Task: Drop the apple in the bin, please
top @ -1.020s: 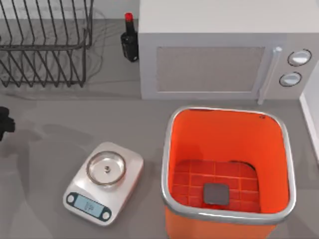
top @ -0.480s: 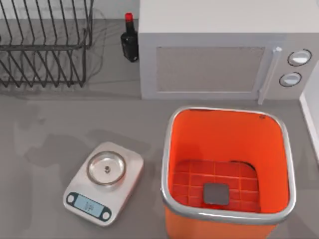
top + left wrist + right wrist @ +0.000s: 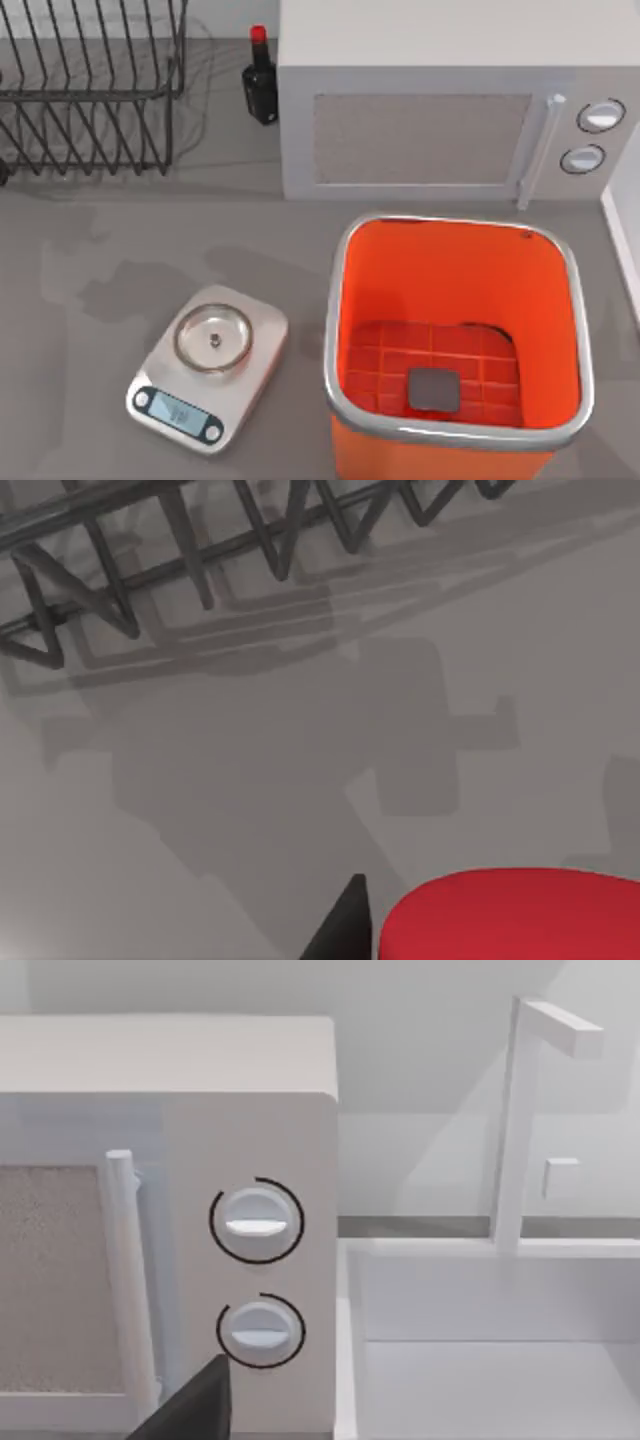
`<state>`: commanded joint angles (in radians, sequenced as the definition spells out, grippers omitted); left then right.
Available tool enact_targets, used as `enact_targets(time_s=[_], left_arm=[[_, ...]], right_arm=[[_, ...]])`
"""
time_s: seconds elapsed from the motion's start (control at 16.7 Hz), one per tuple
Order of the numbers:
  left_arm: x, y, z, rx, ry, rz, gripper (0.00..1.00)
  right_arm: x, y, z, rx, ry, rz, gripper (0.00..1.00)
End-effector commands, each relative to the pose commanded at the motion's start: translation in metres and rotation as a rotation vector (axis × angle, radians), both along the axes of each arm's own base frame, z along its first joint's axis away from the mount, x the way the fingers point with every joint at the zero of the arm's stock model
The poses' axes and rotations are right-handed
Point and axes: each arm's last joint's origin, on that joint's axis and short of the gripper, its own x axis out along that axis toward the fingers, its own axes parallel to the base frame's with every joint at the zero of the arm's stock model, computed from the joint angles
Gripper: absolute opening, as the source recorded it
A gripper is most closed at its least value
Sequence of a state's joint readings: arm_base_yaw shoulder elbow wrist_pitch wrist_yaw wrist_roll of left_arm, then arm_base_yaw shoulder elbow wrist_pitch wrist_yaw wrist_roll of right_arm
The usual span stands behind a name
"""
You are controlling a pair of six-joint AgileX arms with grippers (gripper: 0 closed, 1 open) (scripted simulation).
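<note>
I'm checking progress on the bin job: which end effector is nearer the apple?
Left. Its finger sits against the apple, held above the table beside the dish rack. The right end effector's finger is over by the microwave knobs.

Glossy tub, matt surroundings
The bin [image 3: 455,270] looks like shiny orange plastic with a polished metal rim; the surface [image 3: 250,230] is matt grey.

A grey tabletop [image 3: 120,250] carries soft shadows. A pale wall [image 3: 420,1040] rises behind it, and a white sink [image 3: 490,1360] sits at the right.
</note>
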<state>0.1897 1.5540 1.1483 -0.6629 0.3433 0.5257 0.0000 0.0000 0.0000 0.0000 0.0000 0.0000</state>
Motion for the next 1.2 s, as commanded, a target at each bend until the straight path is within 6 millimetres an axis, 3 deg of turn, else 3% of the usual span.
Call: enact_targets(time_s=[0.18, 0.3, 0.42, 0.54, 0.66, 0.78, 0.96, 1.08, 1.2], left_arm=[[0.026, -0.048, 0.007, 0.04, 0.068, -0.151, 0.0], [0.041, -0.103, 0.012, 0.086, 0.123, -0.302, 0.0], [0.042, -0.171, 0.016, 0.151, 0.177, -0.479, 0.0], [0.027, -0.244, 0.018, 0.232, 0.219, -0.663, 0.0], [-0.003, -0.31, 0.021, 0.321, 0.242, -0.835, 0.0], [-0.038, -0.359, 0.024, 0.41, 0.248, -0.972, 0.0], [-0.081, -0.403, 0.027, 0.515, 0.24, -1.104, 0.0], [-0.096, -0.415, 0.03, 0.552, 0.23, -1.144, 0.0], [-0.099, -0.417, 0.03, 0.558, 0.227, -1.15, 0.0]], right_arm=[[0.0, 0.0, 0.0, 0.0, 0.0, 0.0, 1.0], [0.0, 0.0, 0.0, 0.0, 0.0, 0.0, 1.0], [0.0, 0.0, 0.0, 0.0, 0.0, 0.0, 1.0], [0.0, 0.0, 0.0, 0.0, 0.0, 0.0, 1.0], [0.0, 0.0, 0.0, 0.0, 0.0, 0.0, 1.0], [0.0, 0.0, 0.0, 0.0, 0.0, 0.0, 1.0], [0.0, 0.0, 0.0, 0.0, 0.0, 0.0, 1.0], [0.0, 0.0, 0.0, 0.0, 0.0, 0.0, 1.0], [0.0, 0.0, 0.0, 0.0, 0.0, 0.0, 1.0]])
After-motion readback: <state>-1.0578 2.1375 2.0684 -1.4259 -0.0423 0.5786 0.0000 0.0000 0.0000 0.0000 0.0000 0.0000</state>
